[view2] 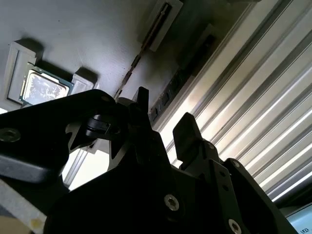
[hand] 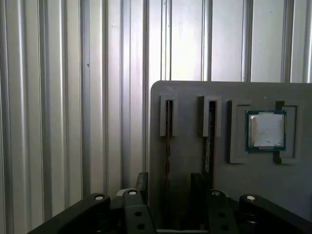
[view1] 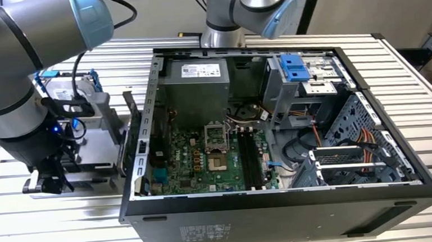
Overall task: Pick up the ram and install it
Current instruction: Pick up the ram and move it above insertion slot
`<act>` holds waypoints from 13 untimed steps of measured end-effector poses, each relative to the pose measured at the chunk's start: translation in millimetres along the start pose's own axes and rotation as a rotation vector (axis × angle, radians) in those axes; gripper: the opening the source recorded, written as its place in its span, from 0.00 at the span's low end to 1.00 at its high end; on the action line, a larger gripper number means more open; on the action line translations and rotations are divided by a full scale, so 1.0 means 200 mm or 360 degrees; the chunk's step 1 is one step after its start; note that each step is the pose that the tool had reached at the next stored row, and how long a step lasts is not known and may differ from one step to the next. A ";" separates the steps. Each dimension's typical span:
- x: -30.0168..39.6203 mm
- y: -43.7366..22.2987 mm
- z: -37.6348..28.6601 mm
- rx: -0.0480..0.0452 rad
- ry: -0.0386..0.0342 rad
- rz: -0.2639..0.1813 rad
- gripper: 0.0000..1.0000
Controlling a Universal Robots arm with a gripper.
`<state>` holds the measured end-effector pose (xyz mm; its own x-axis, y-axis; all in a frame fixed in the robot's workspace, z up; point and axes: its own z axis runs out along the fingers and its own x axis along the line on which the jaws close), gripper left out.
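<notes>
Gripper [hand: 169, 181] open: fingers apart, one on either side of the ram [hand: 168, 141]; contact cannot be confirmed. The ram stands on edge in a slot of the grey tray [hand: 187, 161]. A second stick [hand: 210, 136] occupies the neighbouring slot, and a square silver chip [hand: 265, 129] sits in a recess beyond it. In the exterior view the gripper is low in the lower left of the frame, over the tray, which rests on the ribbed metal surface [view1: 58, 232] just beside the open computer case [view1: 282, 212]. Ram not installed.
</notes>
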<state>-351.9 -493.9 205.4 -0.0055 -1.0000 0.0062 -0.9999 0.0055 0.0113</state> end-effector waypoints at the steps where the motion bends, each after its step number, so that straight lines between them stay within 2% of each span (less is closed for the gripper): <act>1: -0.002 0.001 0.005 0.0000 0.0000 0.0000 1.00; 13: -0.016 0.025 0.058 0.0002 0.0000 0.0000 1.00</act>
<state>-357.0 -490.8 193.9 -0.0056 -1.0000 0.0063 -0.9999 0.0056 0.0102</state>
